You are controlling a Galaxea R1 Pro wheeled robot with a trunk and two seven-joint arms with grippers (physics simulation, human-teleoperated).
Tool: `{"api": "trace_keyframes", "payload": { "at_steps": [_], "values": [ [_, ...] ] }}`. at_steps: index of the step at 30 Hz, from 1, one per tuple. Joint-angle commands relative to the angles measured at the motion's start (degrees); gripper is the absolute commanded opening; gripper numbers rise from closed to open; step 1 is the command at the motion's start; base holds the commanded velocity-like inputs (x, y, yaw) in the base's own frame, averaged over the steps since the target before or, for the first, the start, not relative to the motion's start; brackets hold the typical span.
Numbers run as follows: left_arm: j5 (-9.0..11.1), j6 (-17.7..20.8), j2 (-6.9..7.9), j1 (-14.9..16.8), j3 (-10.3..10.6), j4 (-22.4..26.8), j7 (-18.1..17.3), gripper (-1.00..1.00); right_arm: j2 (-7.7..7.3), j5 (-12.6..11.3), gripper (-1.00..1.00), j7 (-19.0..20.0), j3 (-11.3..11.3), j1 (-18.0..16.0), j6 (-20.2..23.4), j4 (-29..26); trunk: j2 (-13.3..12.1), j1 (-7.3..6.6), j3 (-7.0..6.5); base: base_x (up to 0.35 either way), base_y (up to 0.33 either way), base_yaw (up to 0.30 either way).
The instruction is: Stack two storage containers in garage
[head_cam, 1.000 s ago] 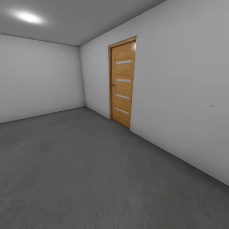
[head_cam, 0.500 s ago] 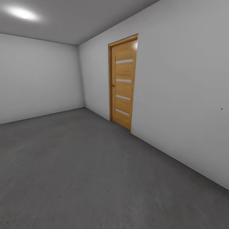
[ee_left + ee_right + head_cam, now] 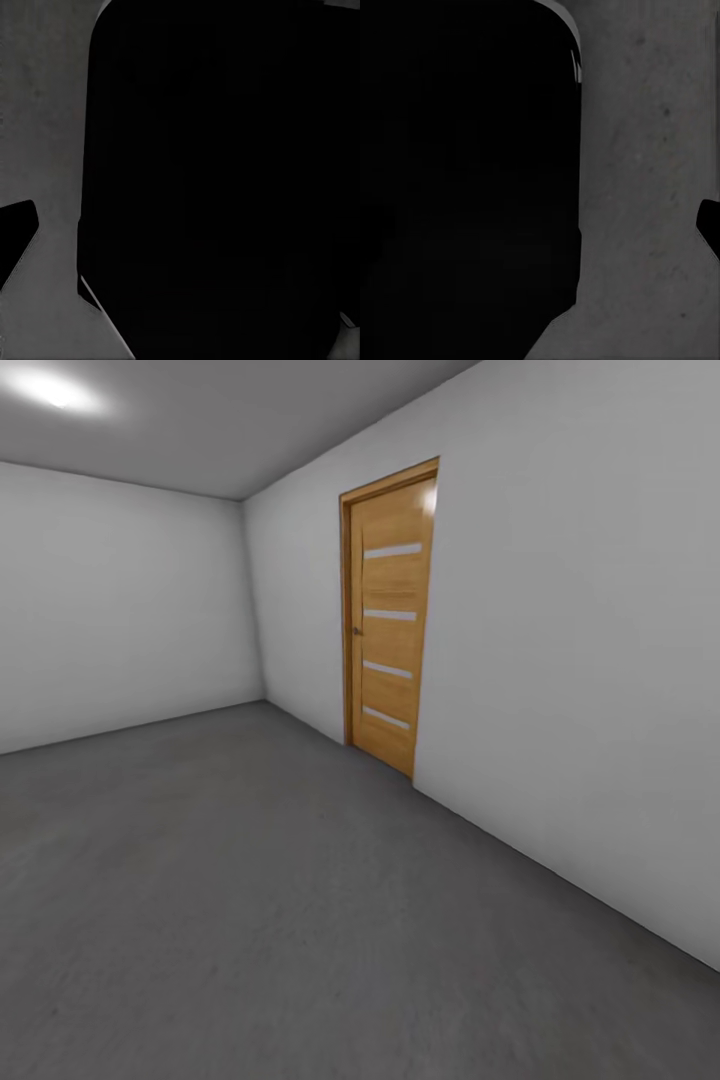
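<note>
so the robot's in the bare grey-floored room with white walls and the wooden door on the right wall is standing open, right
Not quite. The wooden door on the right wall is shut, flush in its frame, as the head view shows. The rest holds: a bare room with white walls and a dark grey floor.

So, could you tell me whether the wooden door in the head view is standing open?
No, the door sits shut within its frame.
</note>
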State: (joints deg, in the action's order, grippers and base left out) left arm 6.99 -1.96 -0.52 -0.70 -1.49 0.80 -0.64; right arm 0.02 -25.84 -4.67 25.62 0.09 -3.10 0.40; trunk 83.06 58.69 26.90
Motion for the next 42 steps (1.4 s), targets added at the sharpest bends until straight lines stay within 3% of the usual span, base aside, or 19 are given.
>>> {"api": "trace_keyframes", "payload": {
  "at_steps": [1,21,42],
  "values": [
    [0.5,-0.06,-0.01,-0.04,-0.1,0.08,-0.07,1.0,0.0,-0.52,1.0,-0.08,0.48,-0.01,-0.24,0.04,0.01,0.04,0.03,0.323,0.0,0.0],
    [0.39,-0.06,-0.01,-0.02,-0.01,0.08,-0.07,1.0,0.43,-0.52,1.0,0.01,0.48,-0.01,-0.28,0.04,0.01,0.04,0.03,0.323,0.0,0.007],
    [0.38,-0.06,-0.01,-0.02,-0.01,0.08,-0.07,1.0,0.37,-0.61,1.0,-0.08,0.48,-0.01,-1.73,0.04,0.01,0.04,0.03,0.323,0.0,0.247]
  ]
}}
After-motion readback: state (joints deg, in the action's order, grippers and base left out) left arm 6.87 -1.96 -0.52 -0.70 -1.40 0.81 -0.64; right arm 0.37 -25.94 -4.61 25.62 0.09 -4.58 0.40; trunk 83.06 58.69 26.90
